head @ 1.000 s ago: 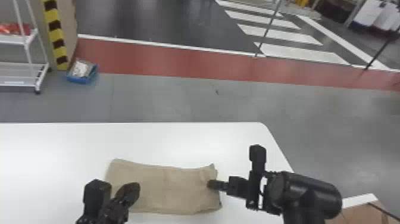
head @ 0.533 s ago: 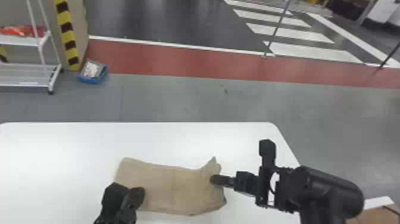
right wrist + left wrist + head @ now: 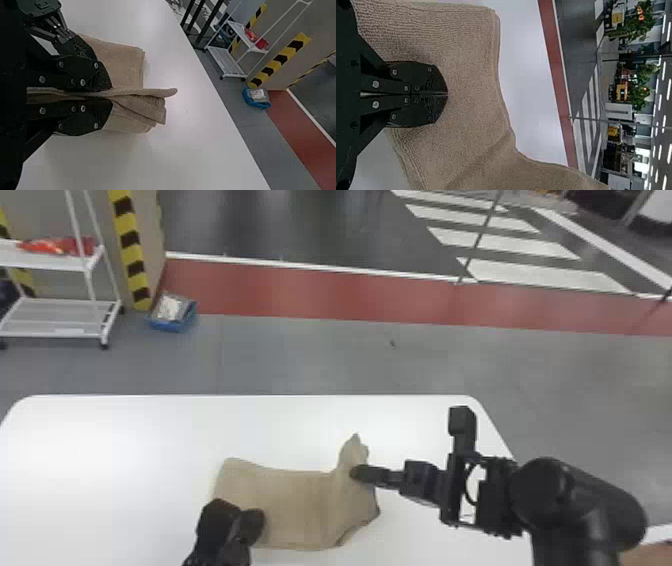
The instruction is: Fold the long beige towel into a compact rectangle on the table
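Grey floor [image 3: 300, 355] spreads far ahead of both claws, the black two-fingered left claw [image 3: 254, 524] and the black two-fingered right claw [image 3: 357, 473]. A broad brick-red floor strip [image 3: 300, 290] crosses it, and white painted crossing stripes [image 3: 500, 242] lie farther off, ahead of the right claw and to its right. The white, round-cornered table [image 3: 125, 440] extends under and around both claws. Past its far edge, ahead and to the left of the left claw, stands a white metal two-shelf rack [image 3: 55, 317] on dark casters, with a yellow-and-black striped post edge [image 3: 132, 255] just beside it. The thick black right arm [image 3: 575, 505] comes in from the right claw's right.

The beige, ribbed cloth towel [image 3: 295, 500] lies on the table between the claws and beneath them, its left part under the left claw and its right end at the right claw. Ahead of the right claw's tips one corner pokes up into a peak. The right claw [image 3: 111, 95] pinches the cloth, a narrow fold poking out past its tips and layered pleats bunched alongside. The left claw's fingers are pressed together over the towel; whether they touch it, I cannot tell.

A blue plastic bin [image 3: 172, 325] sits on the floor well ahead of the left claw, near the rack.
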Tool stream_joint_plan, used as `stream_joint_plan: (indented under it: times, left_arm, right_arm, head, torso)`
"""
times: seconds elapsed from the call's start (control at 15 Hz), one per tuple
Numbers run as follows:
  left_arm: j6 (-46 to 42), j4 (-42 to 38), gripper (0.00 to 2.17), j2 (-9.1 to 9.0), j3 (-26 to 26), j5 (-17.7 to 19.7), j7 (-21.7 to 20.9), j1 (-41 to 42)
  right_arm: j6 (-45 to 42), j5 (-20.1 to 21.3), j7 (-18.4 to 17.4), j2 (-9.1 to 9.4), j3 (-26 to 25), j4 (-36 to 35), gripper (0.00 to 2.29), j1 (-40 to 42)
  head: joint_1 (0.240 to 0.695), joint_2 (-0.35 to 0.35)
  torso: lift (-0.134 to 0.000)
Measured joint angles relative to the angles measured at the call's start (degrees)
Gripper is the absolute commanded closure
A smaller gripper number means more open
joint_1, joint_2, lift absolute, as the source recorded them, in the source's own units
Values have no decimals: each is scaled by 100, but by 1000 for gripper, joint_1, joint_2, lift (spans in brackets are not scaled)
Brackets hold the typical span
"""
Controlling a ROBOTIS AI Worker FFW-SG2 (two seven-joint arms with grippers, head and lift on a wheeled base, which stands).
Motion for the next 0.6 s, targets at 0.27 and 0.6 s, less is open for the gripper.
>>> stream_joint_plan:
  times: [0.27, 0.6]
  left_arm:
    - [193, -822, 1892, 114, 147, 198, -191, 400]
    - [265, -1037, 1892, 163, 345, 86, -62, 424]
  right_arm:
    - [-94, 4, -78, -5, 10, 84, 1035, -203]
    - [-90, -4, -129, -4, 122, 109, 1035, -233]
  head:
    - [695, -256]
    - [695, -223]
  torso:
    - [0]
    - [0]
